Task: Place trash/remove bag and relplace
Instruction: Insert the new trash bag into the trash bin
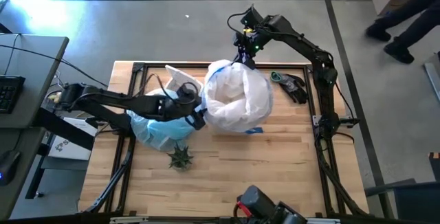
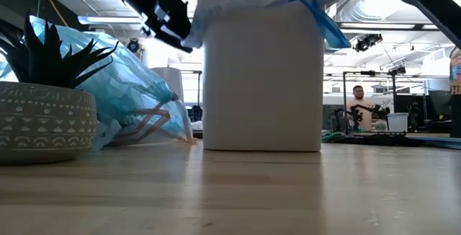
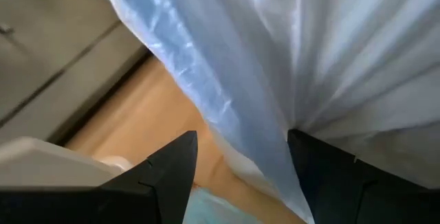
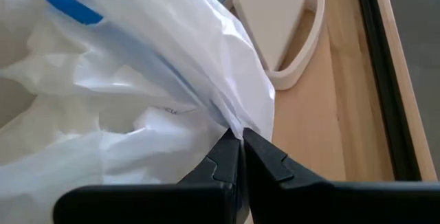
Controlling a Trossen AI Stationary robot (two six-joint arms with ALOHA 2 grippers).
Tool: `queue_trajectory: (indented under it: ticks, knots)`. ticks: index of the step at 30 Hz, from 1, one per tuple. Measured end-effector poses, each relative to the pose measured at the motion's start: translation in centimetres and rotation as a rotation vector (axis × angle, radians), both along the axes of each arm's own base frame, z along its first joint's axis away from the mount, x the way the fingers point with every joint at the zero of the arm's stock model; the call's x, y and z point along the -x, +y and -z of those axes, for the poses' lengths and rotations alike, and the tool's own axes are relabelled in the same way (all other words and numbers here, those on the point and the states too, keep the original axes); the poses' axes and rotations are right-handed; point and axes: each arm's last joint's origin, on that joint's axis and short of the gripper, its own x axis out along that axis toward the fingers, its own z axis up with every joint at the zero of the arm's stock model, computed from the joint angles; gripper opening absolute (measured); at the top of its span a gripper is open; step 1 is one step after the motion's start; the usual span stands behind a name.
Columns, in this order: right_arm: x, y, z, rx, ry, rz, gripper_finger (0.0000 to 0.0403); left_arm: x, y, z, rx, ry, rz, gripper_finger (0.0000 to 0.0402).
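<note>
On wooden table [image 1: 275,162], lined bin [image 2: 263,83].

Potted plant [image 1: 181,157], bin lid [image 1: 180,81], keyboard [image 1: 9,93]

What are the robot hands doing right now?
Right gripper shut on new bag. Left gripper open at bin rim. Old bag beside.

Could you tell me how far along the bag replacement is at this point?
Done: the full blue bag lies on the table beside the white bin. In hand: a fresh white liner is draped in the bin; the right gripper pinches its far edge, while the left gripper is open at the near rim. Left: settling the liner around the rim.
</note>
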Motion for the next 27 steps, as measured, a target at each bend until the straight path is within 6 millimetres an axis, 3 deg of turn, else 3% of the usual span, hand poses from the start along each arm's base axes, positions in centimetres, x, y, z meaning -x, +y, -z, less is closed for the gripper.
queue_trajectory:
  ticks: [6,10,18,27]
  knots:
    - [0.0,0.0,0.1,-0.007,0.007,0.000,0.0000,-1.4,-0.9,2.3,0.056,0.057,0.028,0.0213]
    - [0.2,-0.2,1.2,-0.028,0.033,0.007,0.0000,-1.9,-1.8,2.9,0.071,0.056,0.055,0.0213]
    - [0.5,-0.5,4.2,-0.081,0.115,0.016,0.0000,-2.0,-3.2,2.4,0.077,0.005,0.103,0.0213]
    - [0.7,-0.5,4.8,-0.077,0.122,0.000,0.0000,-2.2,-4.6,2.0,0.065,-0.047,0.157,0.0213]
